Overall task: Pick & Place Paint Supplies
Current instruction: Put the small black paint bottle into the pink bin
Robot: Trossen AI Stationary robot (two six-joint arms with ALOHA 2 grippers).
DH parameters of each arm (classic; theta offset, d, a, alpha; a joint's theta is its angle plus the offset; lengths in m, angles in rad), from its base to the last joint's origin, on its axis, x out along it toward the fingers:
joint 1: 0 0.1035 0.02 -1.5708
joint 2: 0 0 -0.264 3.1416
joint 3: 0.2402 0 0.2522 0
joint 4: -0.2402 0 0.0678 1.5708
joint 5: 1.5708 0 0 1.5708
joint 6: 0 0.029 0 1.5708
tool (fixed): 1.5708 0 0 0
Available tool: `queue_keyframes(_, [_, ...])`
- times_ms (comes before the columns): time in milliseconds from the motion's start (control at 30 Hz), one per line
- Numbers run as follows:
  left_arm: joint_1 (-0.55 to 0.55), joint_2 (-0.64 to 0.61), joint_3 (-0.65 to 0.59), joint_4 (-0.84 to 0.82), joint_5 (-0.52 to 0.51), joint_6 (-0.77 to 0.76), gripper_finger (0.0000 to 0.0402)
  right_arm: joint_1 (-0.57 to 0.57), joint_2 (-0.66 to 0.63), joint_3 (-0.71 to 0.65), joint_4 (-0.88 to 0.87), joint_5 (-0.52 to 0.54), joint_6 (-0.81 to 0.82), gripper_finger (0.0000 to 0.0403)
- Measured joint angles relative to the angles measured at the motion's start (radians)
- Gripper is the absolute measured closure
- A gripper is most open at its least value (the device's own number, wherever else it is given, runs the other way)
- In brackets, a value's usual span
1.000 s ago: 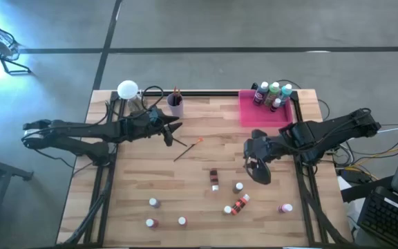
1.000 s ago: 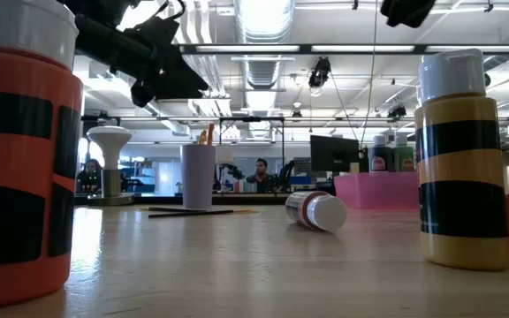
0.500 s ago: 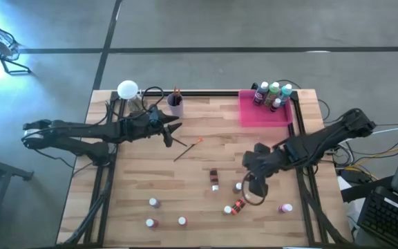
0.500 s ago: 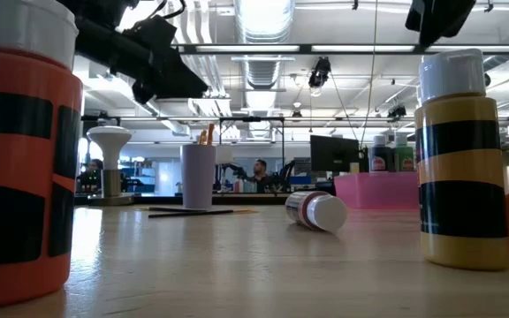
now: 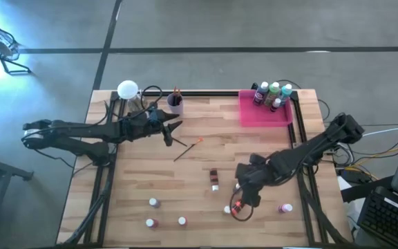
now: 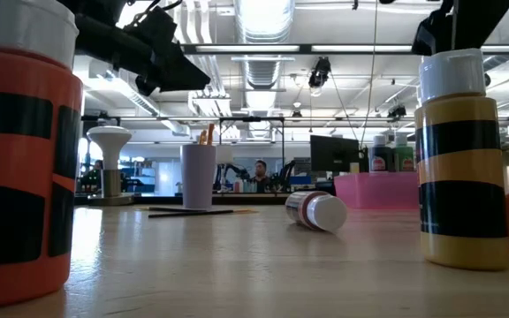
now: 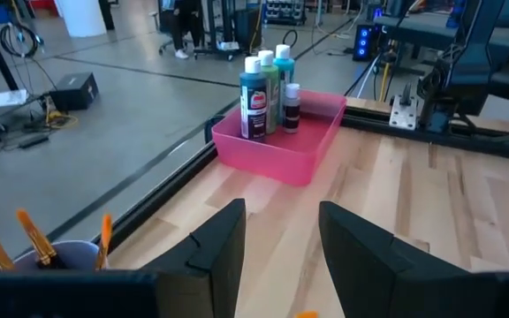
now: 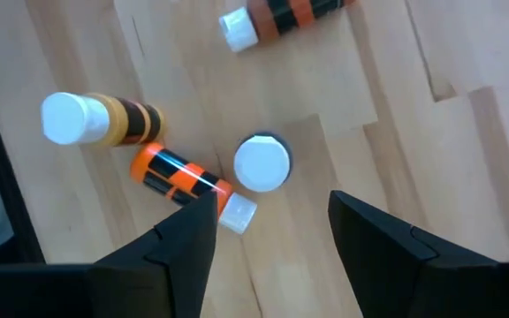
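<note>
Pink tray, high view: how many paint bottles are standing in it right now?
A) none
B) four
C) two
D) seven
B: the pink tray at the table's far right corner holds a cluster of four white-capped paint bottles, all bunched at its far end; the rest of the tray is bare.

**Paint supplies scattered on the table**

Several white-capped bottles [image 5: 273,95] stand upright together in a pink tray. A thin brush [image 5: 187,148] lies flat mid-table. An orange-and-black bottle [image 8: 182,176] lies on its side, just beside an upright bottle [image 8: 262,162] seen cap-on. A brown-banded bottle [image 5: 214,178] lies flat nearby. More small bottles [image 5: 154,203] stand apart along the table's near edge.
</note>
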Motion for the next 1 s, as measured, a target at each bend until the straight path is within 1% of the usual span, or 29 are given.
queue_keyframes(200, [0.000, 0.000, 0.000, 0.006, 0.000, 0.047, 0.0250, 0.005, 0.040, 0.000, 0.042, -0.001, 0.006, 0.0174])
queue_keyframes(467, [0.000, 0.000, -0.003, 0.002, -0.004, 0.051, 0.0250, 0.005, 0.064, 0.000, 0.049, 0.000, 0.007, 0.0161])
queue_keyframes(567, [0.000, 0.000, 0.000, 0.003, -0.072, 0.042, 0.0250, 0.005, 0.077, 0.000, 0.050, 0.002, 0.007, 0.0158])
queue_keyframes(700, [0.000, 0.000, 0.000, -0.021, -0.229, 0.013, 0.0250, 0.005, 0.095, 0.000, 0.053, 0.002, 0.006, 0.0163])
queue_keyframes(867, [0.000, 0.000, -0.001, -0.074, -0.316, 0.027, 0.0250, 0.004, 0.110, -0.007, 0.069, 0.003, 0.000, 0.0177])
queue_keyframes(1000, [0.000, 0.000, -0.003, -0.091, -0.428, 0.017, 0.0250, 0.002, 0.110, -0.013, 0.082, 0.012, -0.004, 0.0183])
